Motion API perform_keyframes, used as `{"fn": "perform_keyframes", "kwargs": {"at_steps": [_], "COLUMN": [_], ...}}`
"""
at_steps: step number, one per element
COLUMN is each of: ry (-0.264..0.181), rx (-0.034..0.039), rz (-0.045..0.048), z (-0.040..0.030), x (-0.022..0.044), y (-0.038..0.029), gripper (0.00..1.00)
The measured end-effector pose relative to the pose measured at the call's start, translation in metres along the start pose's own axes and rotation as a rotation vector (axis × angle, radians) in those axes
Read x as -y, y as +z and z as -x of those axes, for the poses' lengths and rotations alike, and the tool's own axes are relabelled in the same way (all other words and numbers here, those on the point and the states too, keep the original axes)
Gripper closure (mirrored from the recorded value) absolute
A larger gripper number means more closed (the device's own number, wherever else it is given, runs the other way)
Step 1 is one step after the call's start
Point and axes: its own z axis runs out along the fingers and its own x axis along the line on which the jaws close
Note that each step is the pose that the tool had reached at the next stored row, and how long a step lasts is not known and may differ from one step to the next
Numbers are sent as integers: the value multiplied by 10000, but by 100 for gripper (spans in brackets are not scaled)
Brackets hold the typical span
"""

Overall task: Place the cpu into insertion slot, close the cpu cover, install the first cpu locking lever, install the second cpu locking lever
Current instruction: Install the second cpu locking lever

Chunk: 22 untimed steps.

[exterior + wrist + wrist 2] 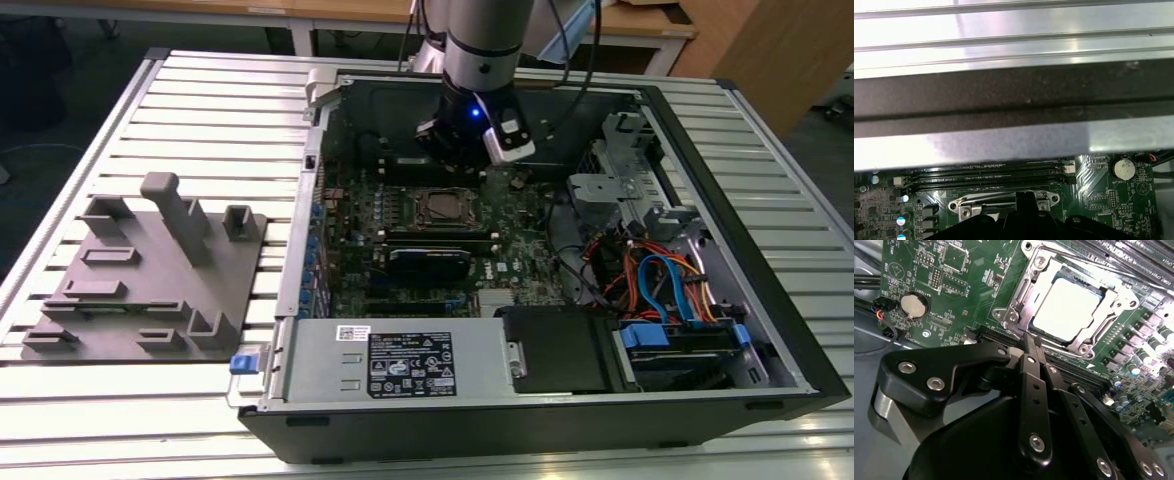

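Silvery square cpu [1066, 307] sits in the insertion slot [1026, 290], upper right of the second wrist view, cpu cover [1089, 335] framing it. Gripper [1031, 342] fingers pressed together, holding nothing, just below the slot.

- We note the cpu [1066, 307] top: smooth metal, bright glare in the second wrist view.
- cpu cover [1019, 302]: bare silvery metal, shiny, scuffed.
- gripper [1030, 347]: matt black links with glossy metal screw heads.
- motherboard [974, 280]: green, lacquered sheen.
- table [174, 110]: ribbed pale metal, satin finish.
- Fixture block [147, 270] at the table's edge: matt grey plastic.
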Motion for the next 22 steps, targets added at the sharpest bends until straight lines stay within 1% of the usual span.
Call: {"fn": "perform_keyframes", "kwargs": {"at_steps": [8,13,15,18,22], "ry": [0,1,-1,-2,-1], "rx": [4,8,10,11,12], "rz": [-27,-100,-106,-114,-122], "z": [5,6,7,7,7], "x": [55,74,74,72,67], "y": [-2,-5,-5,-28,-84], "gripper": [90,90,90,90,90]}}
